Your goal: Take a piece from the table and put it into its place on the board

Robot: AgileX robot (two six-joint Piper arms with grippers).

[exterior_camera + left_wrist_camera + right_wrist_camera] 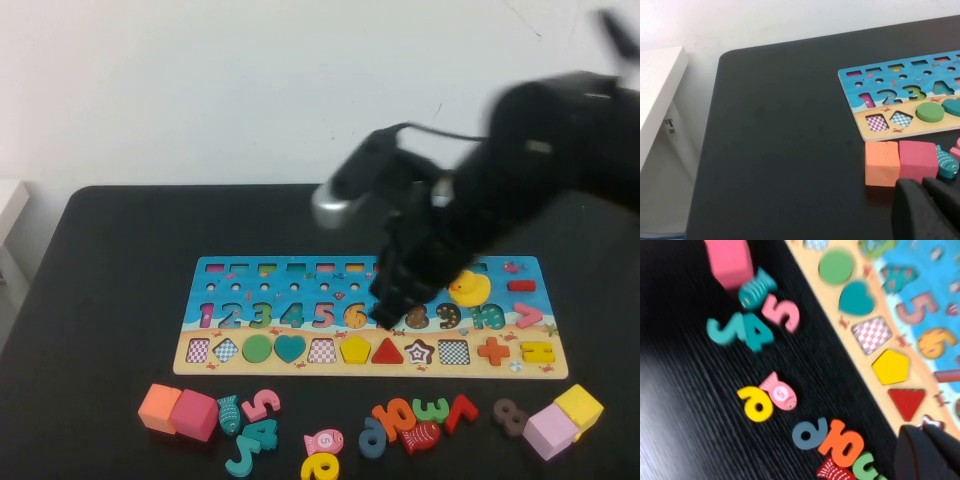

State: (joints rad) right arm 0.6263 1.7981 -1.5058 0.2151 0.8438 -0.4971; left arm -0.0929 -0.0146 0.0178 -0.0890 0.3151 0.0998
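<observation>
Right arm over the puzzle board, loose pieces waiting in front.

The right gripper [400, 300] hangs above the board [370, 262] near the number row. The left gripper [927, 210] is still, well above the table. Number pieces [425, 412] lie on the table [120, 250] below the board.

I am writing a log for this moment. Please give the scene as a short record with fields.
surface: black table
board: number and shape puzzle board, flat, mid-table
loose pieces: row along the near edge, including orange block, pink block, yellow block
right gripper: over the board's middle
left gripper: still, well above the table
</observation>
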